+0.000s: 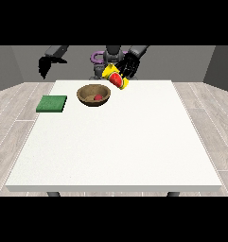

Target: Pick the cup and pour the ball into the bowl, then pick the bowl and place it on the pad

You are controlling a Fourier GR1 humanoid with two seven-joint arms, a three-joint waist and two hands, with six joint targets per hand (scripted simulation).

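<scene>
A yellow cup (116, 78) with a red inside is held tilted above the table, its mouth turned down towards the bowl. The black hand at the view's right (128, 64) has its fingers curled round the cup. Just below and left of the cup sits a brown wooden bowl (88, 91) on the table's far part, with a small red ball (98, 97) lying inside it. A green pad (52, 103) lies flat near the table's left edge. The hand at the view's left (44, 64) hangs raised beyond the table's far left corner, away from everything.
The large white table (115, 142) stretches towards the camera from the bowl. The robot's torso (106, 59) stands behind the table's far edge. Grey floor surrounds the table.
</scene>
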